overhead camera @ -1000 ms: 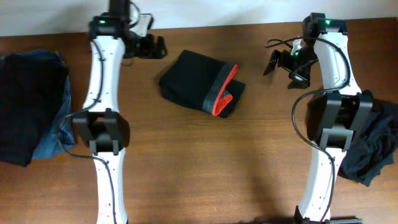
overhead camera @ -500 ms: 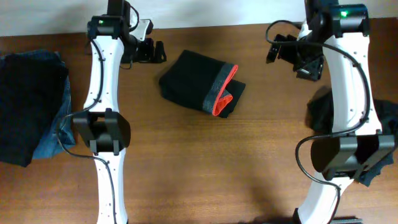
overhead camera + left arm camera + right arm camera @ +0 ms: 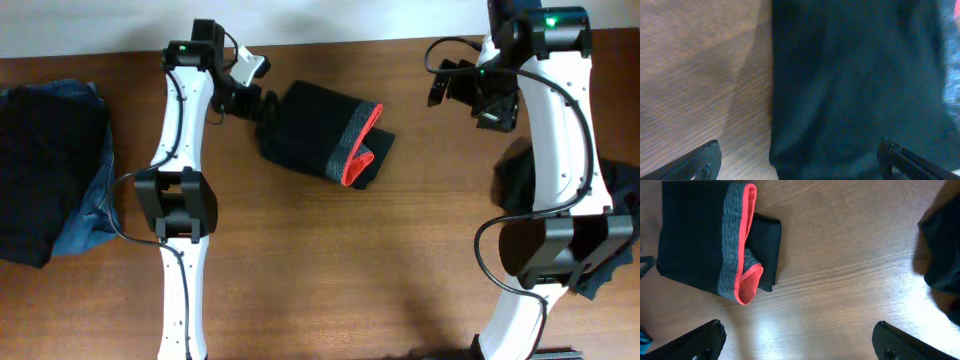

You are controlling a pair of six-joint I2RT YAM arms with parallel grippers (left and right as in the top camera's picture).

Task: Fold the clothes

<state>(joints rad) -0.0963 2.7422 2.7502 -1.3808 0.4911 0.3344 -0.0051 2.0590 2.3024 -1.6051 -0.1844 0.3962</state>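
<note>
The clothes in play are black trousers [image 3: 312, 128], folded into a compact bundle at the table's back middle, with a grey waistband [image 3: 355, 140] edged in red. My left gripper [image 3: 258, 103] is open at the bundle's left edge. In the left wrist view the black cloth [image 3: 850, 85] fills only the right half of the space between its spread fingers [image 3: 704, 161], and that left gripper [image 3: 800, 167] straddles the cloth's edge. My right gripper [image 3: 465, 98] hangs open above bare wood to the right of the bundle. The right wrist view shows the trousers [image 3: 695, 235] close by on the left and the right gripper [image 3: 800, 345] holding nothing.
A stack of blue denim and black garments [image 3: 45, 170] lies at the left table edge. A crumpled dark garment [image 3: 600, 235] lies at the right edge, partly under my right arm, and it also shows as a dark garment [image 3: 945, 255] in the right wrist view. The wooden table [image 3: 330, 260] stretches across the front.
My left gripper has swung right and down until it reached the trousers' left edge. The right arm rose and moved back early on, then stayed still. The trousers have not moved.
</note>
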